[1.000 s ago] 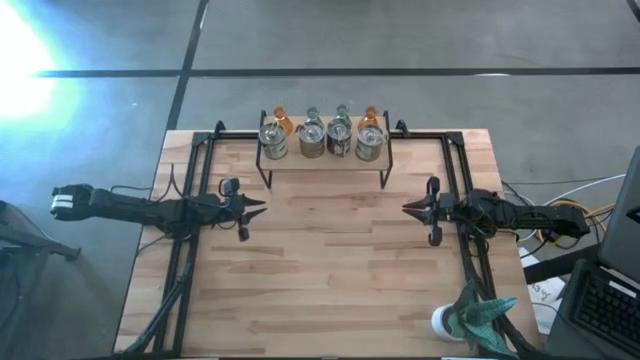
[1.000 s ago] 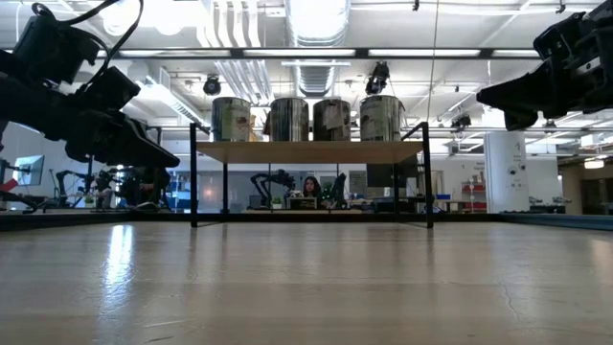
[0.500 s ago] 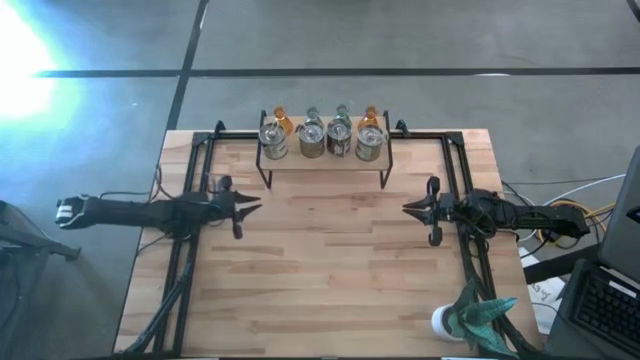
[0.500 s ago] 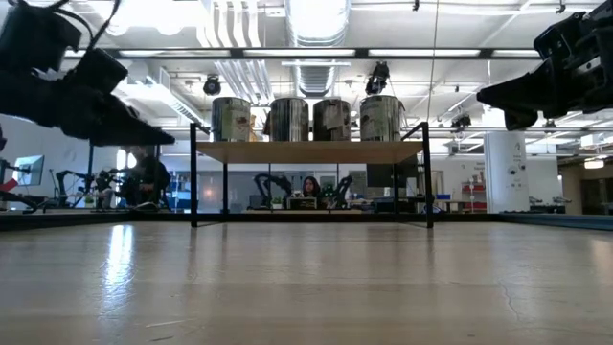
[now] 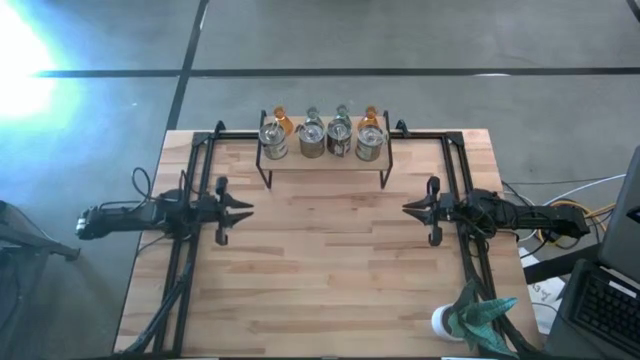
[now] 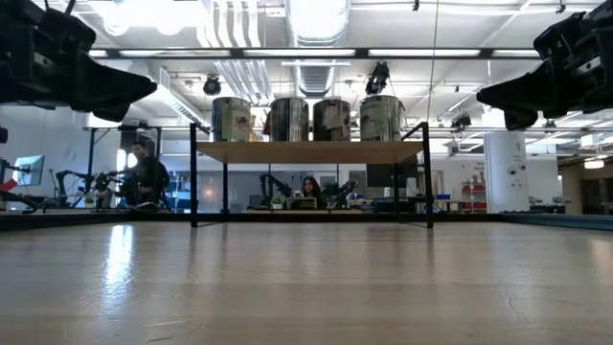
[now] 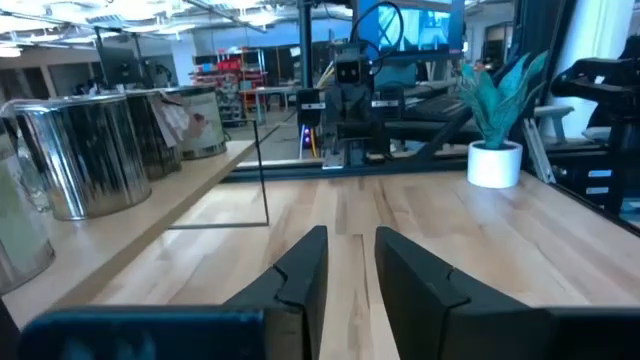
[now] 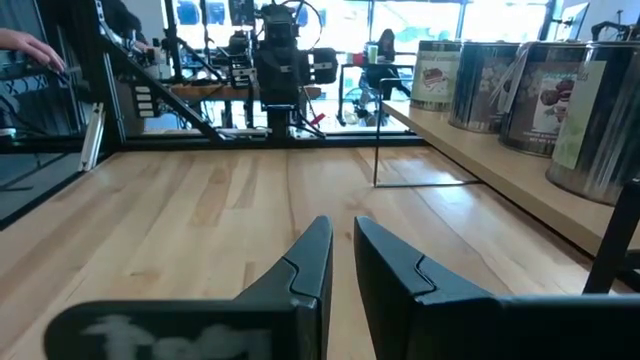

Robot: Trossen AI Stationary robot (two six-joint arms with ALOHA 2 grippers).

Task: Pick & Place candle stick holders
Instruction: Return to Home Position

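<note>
Four silvery jar-like candle stick holders (image 5: 312, 140) stand in a row on a small black-framed wooden shelf (image 5: 325, 162) at the table's far middle; they also show in the low view (image 6: 290, 119). Behind them on the shelf stand two amber bulb holders (image 5: 281, 121) and two pale green ones (image 5: 313, 115). My left gripper (image 5: 248, 208) hovers left of the shelf, pointing right, narrowly open and empty. My right gripper (image 5: 406, 208) hovers right of the shelf, pointing left, with its fingers almost together and empty.
A teal spiky plant on a white base (image 5: 478, 316) stands at the near right corner. Black metal frames (image 5: 190, 200) run along the table's left and right sides under the arms. Bare wooden tabletop (image 5: 325, 260) lies between the grippers and toward the near edge.
My left gripper has drawn back toward the table's left edge and risen higher above the table, still pointing right.
</note>
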